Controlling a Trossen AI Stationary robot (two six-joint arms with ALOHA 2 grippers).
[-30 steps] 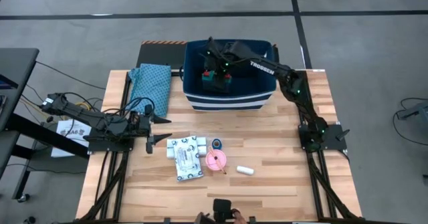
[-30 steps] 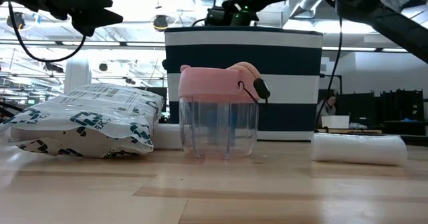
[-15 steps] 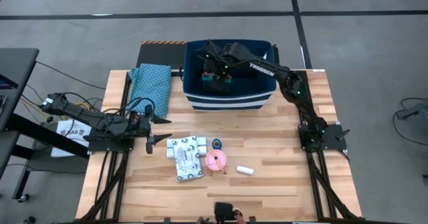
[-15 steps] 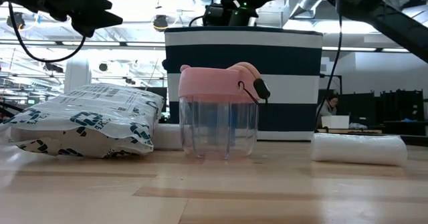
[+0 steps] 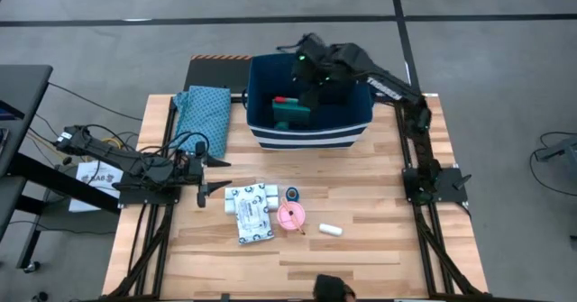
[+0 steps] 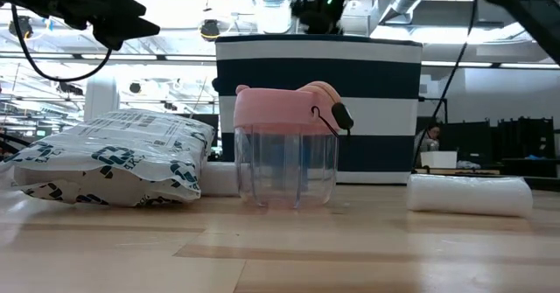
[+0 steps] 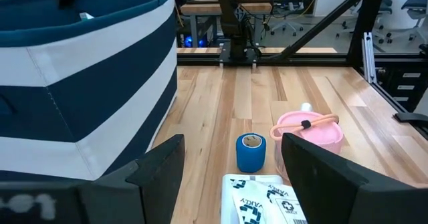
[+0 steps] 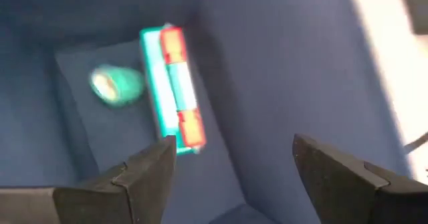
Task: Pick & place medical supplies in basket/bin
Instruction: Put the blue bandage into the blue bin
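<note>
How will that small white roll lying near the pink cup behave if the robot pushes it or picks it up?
The white roll lies on its side on the wooden table, so a sideways nudge would probably send it rolling. It looks small and soft-wrapped in the low view, so likely light and a bit squashy. Gripping across its round body seems safest.

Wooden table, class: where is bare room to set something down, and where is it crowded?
Free: the wooden table between the navy striped fabric bin and small white roll. Crowded: around the white printed packet and pink-lidded cup.
</note>
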